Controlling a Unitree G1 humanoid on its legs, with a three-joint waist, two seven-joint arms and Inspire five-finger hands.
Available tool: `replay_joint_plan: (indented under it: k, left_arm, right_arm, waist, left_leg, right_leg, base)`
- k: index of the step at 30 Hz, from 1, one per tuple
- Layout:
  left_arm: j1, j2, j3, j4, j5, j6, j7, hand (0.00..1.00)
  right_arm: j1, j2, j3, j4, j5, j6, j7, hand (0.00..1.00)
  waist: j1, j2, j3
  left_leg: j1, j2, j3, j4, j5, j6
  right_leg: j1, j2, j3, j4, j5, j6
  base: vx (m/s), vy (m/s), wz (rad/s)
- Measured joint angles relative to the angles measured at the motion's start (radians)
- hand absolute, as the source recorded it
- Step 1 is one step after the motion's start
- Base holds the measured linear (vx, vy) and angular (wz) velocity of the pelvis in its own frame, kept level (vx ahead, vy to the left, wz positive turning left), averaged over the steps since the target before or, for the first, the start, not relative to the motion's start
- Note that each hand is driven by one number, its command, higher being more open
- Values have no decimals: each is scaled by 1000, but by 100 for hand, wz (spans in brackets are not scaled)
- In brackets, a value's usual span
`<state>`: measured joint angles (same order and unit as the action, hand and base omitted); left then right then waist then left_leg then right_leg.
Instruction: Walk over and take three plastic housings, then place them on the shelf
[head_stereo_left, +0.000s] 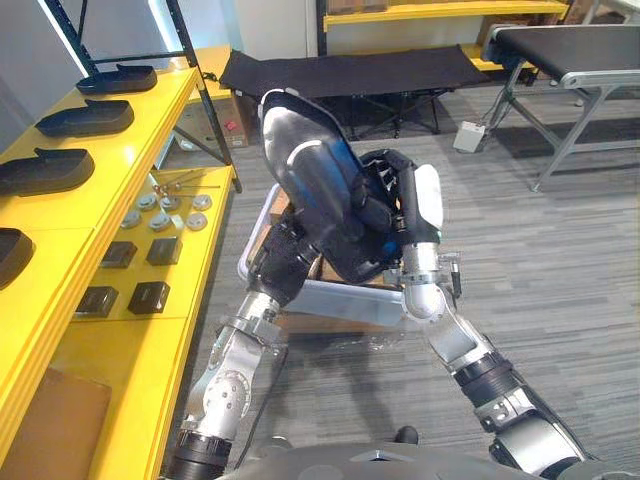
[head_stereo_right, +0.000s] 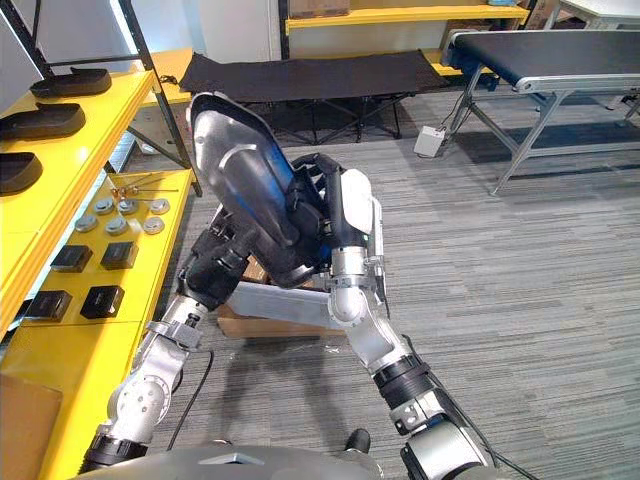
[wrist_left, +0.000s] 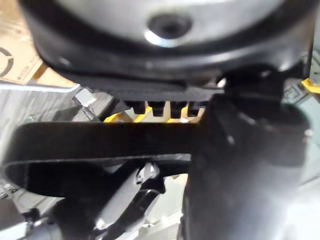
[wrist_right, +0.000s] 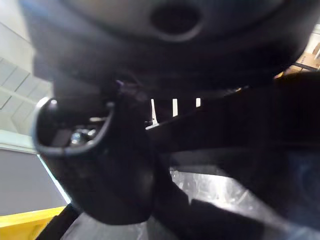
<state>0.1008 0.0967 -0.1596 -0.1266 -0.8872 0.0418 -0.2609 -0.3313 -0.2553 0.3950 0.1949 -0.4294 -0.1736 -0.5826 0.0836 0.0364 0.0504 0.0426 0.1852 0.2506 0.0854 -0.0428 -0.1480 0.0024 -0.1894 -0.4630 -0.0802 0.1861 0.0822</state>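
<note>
While the right hand (head_stereo_left: 395, 205) clamps the tilted housing (head_stereo_left: 300, 150) beside the shelf (head_stereo_left: 130, 165), the left hand (head_stereo_left: 285, 250) sits under it, grip impossible to tell.

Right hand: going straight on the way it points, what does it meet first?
The black plastic housing, which the right hand clasps. Past it, possibly the yellow shelf; depth is unclear.
</note>
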Motion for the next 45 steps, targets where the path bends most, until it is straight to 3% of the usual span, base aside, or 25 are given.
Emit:
replay_joint_plan:
  k: [10,22,23,25,30,36,43,44,45]
  left_arm:
    - [0,1,-34,2,149,27,131,100]
    - [0,-3,-15,46,142,27,350,100]
    - [0,-5,-15,46,133,26,369,0]
    - [0,-15,-10,52,82,18,403,0]
    - [-5,-70,40,141,-66,-88,483,0]
    - [-5,-47,17,158,-92,-143,434,0]
    - [-5,-51,15,158,-91,-168,443,0]
    - [-5,-50,14,158,-87,-174,438,0]
    - [-5,-50,14,158,-84,-175,436,0]
  right_arm:
    - [-19,18,62,46,-16,0,11,0]
    - [-18,57,135,71,-25,0,36,0]
    - [-15,62,135,79,-25,0,37,0]
    - [-5,65,145,78,-26,0,36,0]
    - [36,85,219,77,-35,-26,49,0]
    - [36,96,209,83,-35,-26,52,0]
    - [43,103,215,67,-35,-30,42,0]
    - [45,103,216,64,-35,-30,36,100]
    - [46,103,216,64,-35,-30,34,100]
  waist:
    - [3,1,0]
    - [27,-8,-3]
    - [27,-10,-4]
    - [25,-13,-5]
    - [21,-21,-10]
    - [26,-37,-14]
    - [17,-46,-16]
    - [19,-46,-16]
    - [19,-47,-16]
  left_leg:
    - [-3,1,-9,-3,7,-5]
    - [-3,1,-18,-3,6,-6]
    - [-3,1,-18,-4,5,-6]
    - [-2,1,-17,-5,5,-6]
    - [-2,13,-11,-5,2,-13]
    - [-2,18,-12,-4,0,-18]
    - [-2,19,-10,-2,-2,-18]
    - [-1,19,-10,-2,-2,-18]
    - [-1,19,-10,-1,-2,-19]
  right_leg:
    - [0,1,-14,-4,-5,-7]
    - [7,1,-29,1,-5,-7]
    - [7,1,-29,0,-5,-8]
    - [6,1,-29,-1,-7,-9]
    - [1,13,-26,-4,-12,-17]
    - [1,18,-29,-4,-14,-20]
    - [1,18,-29,1,-14,-20]
    - [1,18,-29,1,-15,-21]
    - [1,18,-29,1,-15,-21]
  base:
    - [11,12,1]
    - [11,24,2]
    - [0,0,0]
    - [0,0,0]
    - [5,17,-4]
    - [0,0,0]
    - [0,0,0]
    - [0,0,0]
    - [0,0,0]
